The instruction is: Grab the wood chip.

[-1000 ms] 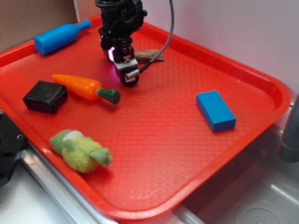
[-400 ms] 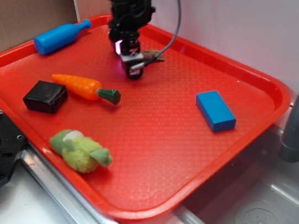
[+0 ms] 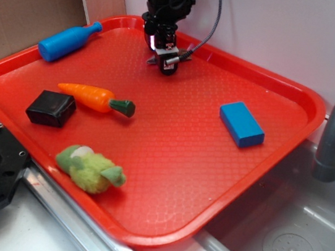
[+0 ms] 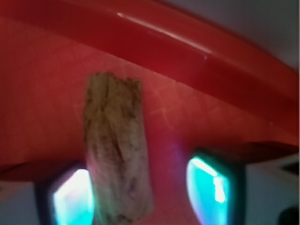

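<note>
Open jaws straddle the chip (image 4: 117, 154), which sits against the left pad (image 4: 72, 197); closing off-centre could flick it away.

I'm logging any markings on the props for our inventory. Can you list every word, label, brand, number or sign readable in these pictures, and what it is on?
None can be read.
The blue bottle, toy carrot, black box, blue block, green plush toy and red tray show plain surfaces.
The wood chip shows only grain.
The gripper shows no legible marking; it is too small to tell.
</note>
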Robot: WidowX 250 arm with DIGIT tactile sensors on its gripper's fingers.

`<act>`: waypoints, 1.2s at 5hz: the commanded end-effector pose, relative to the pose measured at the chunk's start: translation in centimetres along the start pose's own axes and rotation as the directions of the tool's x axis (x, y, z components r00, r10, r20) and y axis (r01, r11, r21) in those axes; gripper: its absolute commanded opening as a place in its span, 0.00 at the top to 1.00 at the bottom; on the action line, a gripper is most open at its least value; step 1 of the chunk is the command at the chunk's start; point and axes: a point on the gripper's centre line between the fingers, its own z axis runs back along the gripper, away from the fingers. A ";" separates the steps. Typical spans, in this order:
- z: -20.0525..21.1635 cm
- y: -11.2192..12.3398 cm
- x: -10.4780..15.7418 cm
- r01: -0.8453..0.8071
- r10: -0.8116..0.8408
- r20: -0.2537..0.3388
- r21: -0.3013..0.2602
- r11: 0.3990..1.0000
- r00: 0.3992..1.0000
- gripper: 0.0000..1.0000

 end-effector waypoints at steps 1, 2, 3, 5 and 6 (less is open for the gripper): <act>3.0 -4.6 -2.3 0.020 -0.020 0.044 -0.015 1.000 0.999 1.00; 8.0 -9.0 -3.8 -0.048 0.044 0.150 0.019 0.999 0.988 1.00; 13.4 -12.1 -5.4 -0.231 0.231 0.215 -0.030 0.973 0.949 1.00; 22.1 -9.4 -6.9 -0.343 0.370 0.227 -0.150 0.927 0.901 1.00; 21.9 -8.1 -7.3 -0.384 0.410 0.209 -0.156 0.910 0.888 1.00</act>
